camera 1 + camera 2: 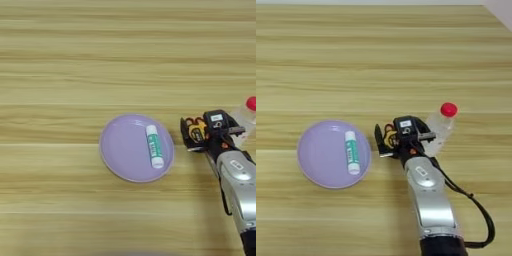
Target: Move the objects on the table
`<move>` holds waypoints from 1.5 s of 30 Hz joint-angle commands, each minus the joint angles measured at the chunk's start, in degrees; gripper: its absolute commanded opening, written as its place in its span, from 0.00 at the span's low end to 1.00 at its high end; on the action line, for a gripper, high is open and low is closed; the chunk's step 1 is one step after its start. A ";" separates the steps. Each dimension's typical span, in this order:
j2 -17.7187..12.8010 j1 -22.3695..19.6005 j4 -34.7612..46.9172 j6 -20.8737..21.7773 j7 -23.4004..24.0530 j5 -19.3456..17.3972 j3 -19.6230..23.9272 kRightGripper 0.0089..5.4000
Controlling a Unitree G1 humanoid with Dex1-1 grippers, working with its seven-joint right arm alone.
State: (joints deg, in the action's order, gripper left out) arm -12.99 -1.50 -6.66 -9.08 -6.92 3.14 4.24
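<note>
A white-and-green tube [351, 152] lies lengthwise on the right half of a round lilac plate [318, 155], its white cap toward the near edge. Just right of the plate, the right gripper [387, 141] hovers over a yellow-and-black tape measure [196, 131], and its black jaws stand wide open, not pinching it. A clear plastic bottle [439, 127] with a red cap [448, 109] lies tilted just beyond the gripper, its body close against the gripper housing. The silver forearm [431, 200] comes in from the bottom edge, with a black cable [481, 215] looping along its right side. The light-brown counter [381, 55] is bare wood across its whole far half and to the left of the plate; its far right corner shows at the top of the right eye view.
</note>
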 commanded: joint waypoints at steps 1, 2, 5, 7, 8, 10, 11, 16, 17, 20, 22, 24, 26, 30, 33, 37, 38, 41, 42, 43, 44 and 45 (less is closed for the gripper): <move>-1.60 -4.42 -1.37 2.93 0.09 0.06 0.81 1.00; -1.66 -4.67 -2.24 3.27 0.18 0.08 0.90 1.00; -1.86 -5.35 -4.63 4.22 0.43 0.27 1.02 1.00; -1.99 -5.84 -6.21 4.72 0.66 0.39 1.08 1.00; -2.10 -6.11 -7.04 5.00 0.83 0.49 1.11 1.00; -2.33 -6.53 -8.32 5.46 1.15 0.70 1.18 1.00; -2.42 -6.76 -8.99 5.62 1.36 0.78 1.28 1.00; -2.71 -7.73 -11.71 6.50 1.74 1.16 1.48 1.00; -2.74 -7.87 -12.15 6.66 1.77 1.25 1.47 1.00; -2.84 -8.28 -13.19 6.87 1.86 1.42 1.44 1.00; -2.85 -8.52 -13.69 6.82 1.72 1.42 1.39 1.00; -2.82 -8.77 -14.22 6.78 1.46 1.34 1.28 1.00; -2.78 -8.96 -14.64 6.66 1.19 1.22 1.21 1.00; -2.70 -9.40 -15.60 6.62 0.40 0.66 1.27 1.00; -2.72 -9.99 -16.99 6.70 0.19 0.67 1.34 1.00; -2.84 -10.71 -18.59 6.92 -0.09 0.78 1.22 1.00; -2.84 -10.90 -19.00 6.99 -0.14 0.78 1.21 1.00; -2.86 -11.40 -20.11 7.23 -0.17 0.82 1.20 1.00; -2.92 -11.62 -20.61 7.33 -0.10 0.87 1.23 1.00; -2.97 -11.84 -21.10 7.44 -0.04 0.90 1.27 1.00; -3.03 -12.02 -21.52 7.50 0.03 0.94 1.30 1.00; -3.07 -12.16 -21.83 7.51 0.12 0.98 1.33 1.00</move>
State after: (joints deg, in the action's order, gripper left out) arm -13.82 -9.09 -29.82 -3.35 -7.09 4.16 4.96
